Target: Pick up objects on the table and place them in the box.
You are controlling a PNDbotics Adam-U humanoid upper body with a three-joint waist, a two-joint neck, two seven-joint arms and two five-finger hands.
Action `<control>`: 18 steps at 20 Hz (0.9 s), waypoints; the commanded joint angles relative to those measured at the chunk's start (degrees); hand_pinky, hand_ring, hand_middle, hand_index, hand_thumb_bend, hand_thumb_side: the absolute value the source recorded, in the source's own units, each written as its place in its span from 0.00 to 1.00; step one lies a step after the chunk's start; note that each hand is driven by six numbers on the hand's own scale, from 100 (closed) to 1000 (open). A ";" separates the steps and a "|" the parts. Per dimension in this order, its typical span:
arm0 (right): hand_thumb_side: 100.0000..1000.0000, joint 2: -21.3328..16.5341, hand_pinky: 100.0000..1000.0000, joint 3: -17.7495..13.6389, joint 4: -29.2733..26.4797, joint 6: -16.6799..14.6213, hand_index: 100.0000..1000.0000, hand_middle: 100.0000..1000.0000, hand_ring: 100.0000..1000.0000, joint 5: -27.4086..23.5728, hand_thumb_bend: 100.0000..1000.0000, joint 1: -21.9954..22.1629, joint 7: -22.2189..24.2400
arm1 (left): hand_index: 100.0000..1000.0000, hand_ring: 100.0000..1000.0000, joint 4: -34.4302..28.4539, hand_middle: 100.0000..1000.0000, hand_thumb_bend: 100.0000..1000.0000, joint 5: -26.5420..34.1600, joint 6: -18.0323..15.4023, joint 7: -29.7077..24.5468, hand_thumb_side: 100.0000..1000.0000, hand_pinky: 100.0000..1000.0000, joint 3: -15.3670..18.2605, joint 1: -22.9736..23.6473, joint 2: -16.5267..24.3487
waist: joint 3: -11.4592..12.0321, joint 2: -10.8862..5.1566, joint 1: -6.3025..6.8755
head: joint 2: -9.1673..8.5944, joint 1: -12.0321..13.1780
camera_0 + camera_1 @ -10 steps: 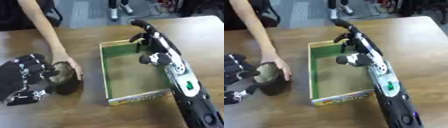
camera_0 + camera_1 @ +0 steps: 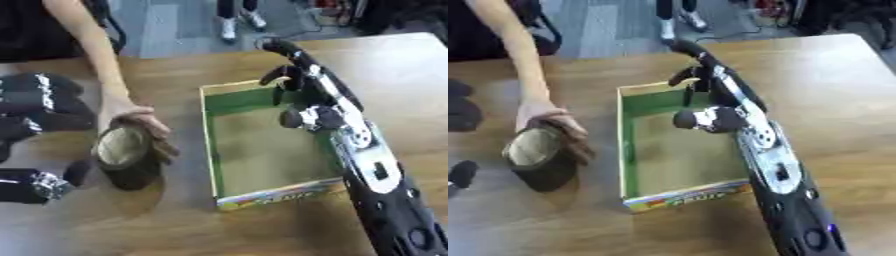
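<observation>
left robot hand [image 2: 35, 115] partly seen both eyes | box [image 2: 627, 150] both

Your black left hand [image 2: 31, 117] at nine o'clock is blurred and cut by the frame edge. A person's bare hand [image 2: 131, 115] covers the far rim of the dark round container [image 2: 122, 157].
</observation>
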 commanded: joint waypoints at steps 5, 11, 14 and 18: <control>0.49 -0.93 0.32 -0.42 -0.52 0.01 0.99 0.94 0.62 -0.14 1.00 -0.51 -0.14 | 0.80 0.55 1.50 0.55 0.00 30.82 -0.18 -30.51 0.27 0.62 7.68 -0.92 1.00 | 0.69 -1.12 0.00 | 0.11 -0.48; 0.49 -1.02 0.32 -0.58 -0.54 -0.04 0.99 0.93 0.62 -0.01 1.00 -0.51 -0.33 | 0.80 0.55 5.21 0.55 0.00 45.82 -0.18 -43.95 0.26 0.62 10.97 -1.51 1.66 | 0.79 -1.20 0.00 | 0.11 -0.61; 0.49 -1.02 0.32 -0.57 -0.56 -0.06 0.99 0.93 0.62 -0.01 1.00 -0.50 -0.35 | 0.80 0.56 5.45 0.55 0.00 46.94 -0.18 -44.42 0.27 0.62 11.19 -1.54 1.83 | 0.77 -1.22 0.04 | 0.08 -0.60; 0.49 -1.05 0.32 -0.55 -0.58 -0.06 0.99 0.93 0.62 -0.02 1.00 -0.49 -0.33 | 0.80 0.56 5.39 0.55 0.00 47.03 -0.18 -44.48 0.27 0.62 11.18 -1.51 1.82 | 0.74 -1.18 0.09 | 0.04 -0.60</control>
